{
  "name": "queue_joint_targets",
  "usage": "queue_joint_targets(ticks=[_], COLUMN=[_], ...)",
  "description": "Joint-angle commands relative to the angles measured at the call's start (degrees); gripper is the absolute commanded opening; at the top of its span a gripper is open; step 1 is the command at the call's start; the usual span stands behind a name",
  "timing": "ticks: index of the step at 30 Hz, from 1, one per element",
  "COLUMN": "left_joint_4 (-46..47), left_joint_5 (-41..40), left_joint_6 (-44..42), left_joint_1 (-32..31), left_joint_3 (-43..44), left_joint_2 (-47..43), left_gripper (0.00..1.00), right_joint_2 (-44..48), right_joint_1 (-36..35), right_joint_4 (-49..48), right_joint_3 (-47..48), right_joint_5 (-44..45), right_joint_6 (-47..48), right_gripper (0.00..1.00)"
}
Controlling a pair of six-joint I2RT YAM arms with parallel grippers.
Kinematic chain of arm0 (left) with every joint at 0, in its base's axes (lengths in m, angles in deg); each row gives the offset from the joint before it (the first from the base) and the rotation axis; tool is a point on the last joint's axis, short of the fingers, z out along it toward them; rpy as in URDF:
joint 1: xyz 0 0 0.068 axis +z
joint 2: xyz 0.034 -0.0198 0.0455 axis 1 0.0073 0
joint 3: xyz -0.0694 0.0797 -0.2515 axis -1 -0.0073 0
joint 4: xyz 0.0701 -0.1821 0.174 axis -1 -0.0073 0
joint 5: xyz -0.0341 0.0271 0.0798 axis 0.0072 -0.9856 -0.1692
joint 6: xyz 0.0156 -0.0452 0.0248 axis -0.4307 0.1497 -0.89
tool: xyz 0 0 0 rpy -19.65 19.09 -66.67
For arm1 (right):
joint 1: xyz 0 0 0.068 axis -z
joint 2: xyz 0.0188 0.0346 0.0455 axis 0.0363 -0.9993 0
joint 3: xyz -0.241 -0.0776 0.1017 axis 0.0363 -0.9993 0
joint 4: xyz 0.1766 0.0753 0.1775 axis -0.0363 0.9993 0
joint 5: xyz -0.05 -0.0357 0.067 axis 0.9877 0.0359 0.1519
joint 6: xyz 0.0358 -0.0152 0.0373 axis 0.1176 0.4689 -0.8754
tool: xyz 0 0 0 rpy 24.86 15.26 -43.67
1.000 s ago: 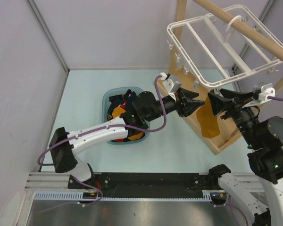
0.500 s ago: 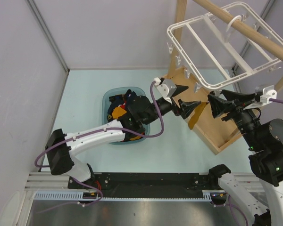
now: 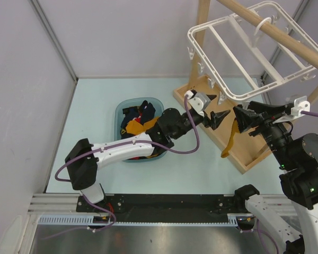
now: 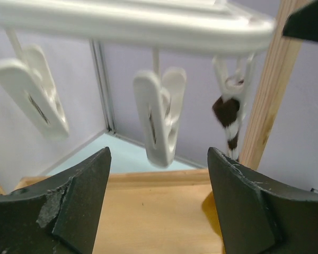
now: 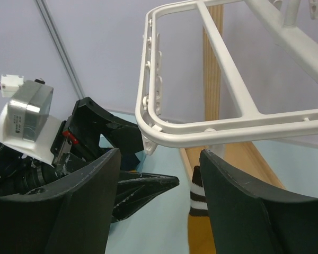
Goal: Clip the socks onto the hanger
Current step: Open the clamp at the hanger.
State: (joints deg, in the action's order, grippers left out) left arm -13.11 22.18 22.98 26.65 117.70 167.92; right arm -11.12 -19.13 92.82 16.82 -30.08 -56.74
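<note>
The white hanger hangs from the wooden rod, with clips dangling along its near bar. A mustard-yellow sock with a dark, white-striped cuff hangs from one clip; it also shows in the left wrist view and the right wrist view. My left gripper is open and empty just left of the sock, below a free clip. My right gripper is open and empty just right of the sock, under the hanger's bar. The other yellow socks lie in the basin.
A blue basin on the table holds a heap of navy, red and yellow socks. The wooden rack has a flat base, an upright post and a round rod carrying the hanger. Grey walls close the left and back.
My left gripper has opened and let go of the sock, which now hangs straight down from the clip. The left arm shifted a little toward the rack. The right gripper barely moved.
</note>
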Motion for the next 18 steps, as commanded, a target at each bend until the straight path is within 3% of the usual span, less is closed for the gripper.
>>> queue_joint_targets(ticks=[1,8,12,18], left_joint_4=[4.8,5.4,4.3,4.2], left_joint_5=[2.7,5.2,6.5,6.8], left_joint_6=[-0.1,2.1,2.4,2.8], left_joint_1=[0.3,1.7,1.9,2.0], left_joint_3=[4.4,5.0,6.0,6.3], left_joint_2=[0.3,0.6,1.2,1.5], left_gripper=[0.77,0.67,0.53,0.41], right_joint_2=[0.4,0.6,0.6,0.4], right_joint_1=[-0.1,-0.1,-0.2,-0.1], right_joint_4=[-0.3,-0.4,-0.6,-1.1], right_joint_3=[1.8,1.8,1.8,1.8], right_joint_5=[0.0,-0.7,-1.4,-3.8], right_joint_6=[1.1,0.9,0.4,-0.4], right_gripper=[0.66,0.66,0.66,0.66])
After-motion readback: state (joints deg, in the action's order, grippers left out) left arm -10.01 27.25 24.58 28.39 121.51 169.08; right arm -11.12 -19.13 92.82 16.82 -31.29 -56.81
